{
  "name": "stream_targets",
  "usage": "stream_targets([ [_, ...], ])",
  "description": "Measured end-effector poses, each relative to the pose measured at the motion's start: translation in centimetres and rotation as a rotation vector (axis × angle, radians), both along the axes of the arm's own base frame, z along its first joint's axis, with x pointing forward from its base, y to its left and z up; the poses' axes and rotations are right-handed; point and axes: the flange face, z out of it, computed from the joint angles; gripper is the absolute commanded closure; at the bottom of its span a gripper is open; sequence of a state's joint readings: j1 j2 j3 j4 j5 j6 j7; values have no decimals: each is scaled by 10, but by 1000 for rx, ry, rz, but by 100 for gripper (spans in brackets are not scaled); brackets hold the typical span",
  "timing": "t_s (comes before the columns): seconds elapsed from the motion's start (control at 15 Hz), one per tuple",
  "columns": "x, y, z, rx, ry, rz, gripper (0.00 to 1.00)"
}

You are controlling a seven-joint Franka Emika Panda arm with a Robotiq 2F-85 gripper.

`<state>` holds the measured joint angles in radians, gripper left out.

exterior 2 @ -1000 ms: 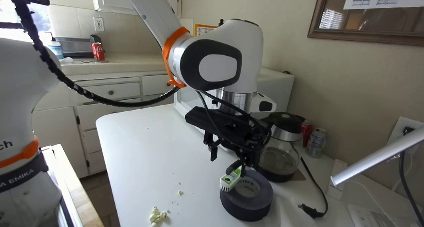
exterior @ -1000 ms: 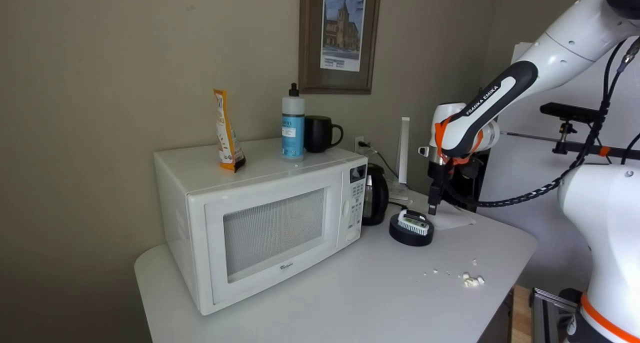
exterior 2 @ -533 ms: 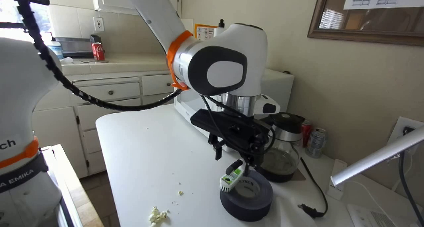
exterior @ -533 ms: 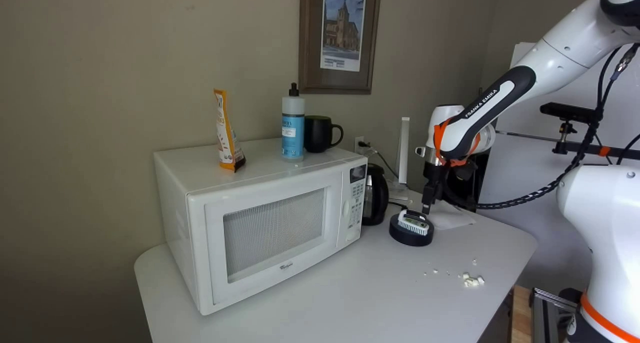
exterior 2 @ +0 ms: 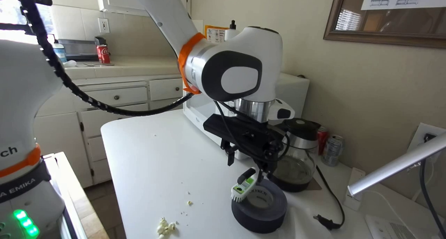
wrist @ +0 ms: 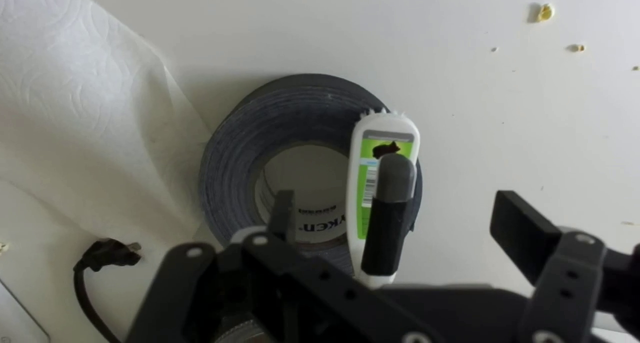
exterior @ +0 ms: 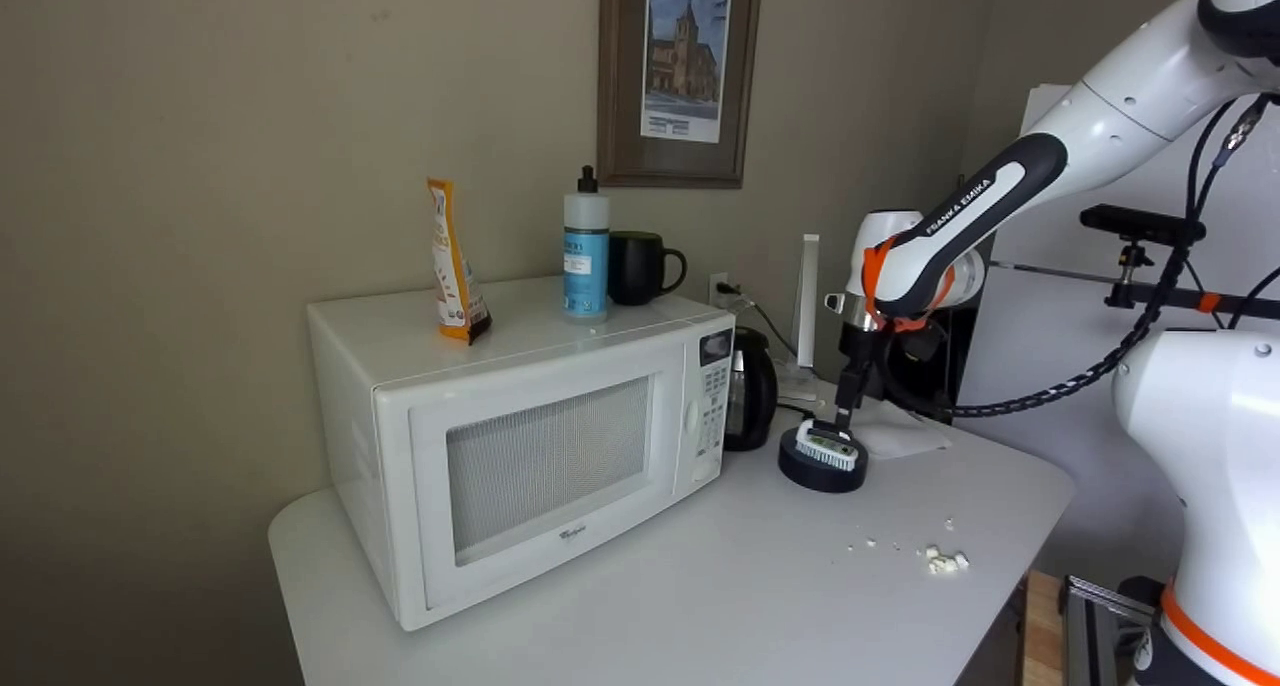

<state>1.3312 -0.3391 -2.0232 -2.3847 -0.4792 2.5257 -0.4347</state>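
Gray tape (wrist: 232, 168) under brush (wrist: 384, 198), carafe (exterior 2: 298, 162), plug (wrist: 110, 254), popcorn (exterior 2: 164, 228)

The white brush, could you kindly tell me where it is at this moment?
In the wrist view, the white brush lies on the right side of the tape roll, seen between the jaws of the open gripper.

Jaws shifted nearer brush (wrist: 370, 183) — grn base lights (exterior 2: 26, 224) now lit.

White arm (exterior: 1140, 96), FRANKA EMIKA lettering (exterior: 958, 207), orange wrap (exterior 2: 185, 54), black cable (exterior 2: 104, 107), probably braided.
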Motion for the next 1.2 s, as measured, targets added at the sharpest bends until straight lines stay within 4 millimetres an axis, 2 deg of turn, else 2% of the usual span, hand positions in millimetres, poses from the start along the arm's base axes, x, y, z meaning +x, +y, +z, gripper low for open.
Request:
stream_targets([
  [0.53,16,6,-19,-2,12,-38,5],
  [0.67,21,5,-26,4,20,-49,10],
  [0.73,23,3,-31,8,26,-53,10],
  [0.8,25,2,-35,13,31,-55,17],
  [0.87,27,1,-39,19,37,-56,15],
  [0.93,29,0,-43,26,42,-57,22],
  [1.07,33,-2,-51,43,50,-59,24],
  [1.13,35,-3,-54,51,53,-59,31],
  [1.2,36,-3,-56,57,54,-65,29],
])
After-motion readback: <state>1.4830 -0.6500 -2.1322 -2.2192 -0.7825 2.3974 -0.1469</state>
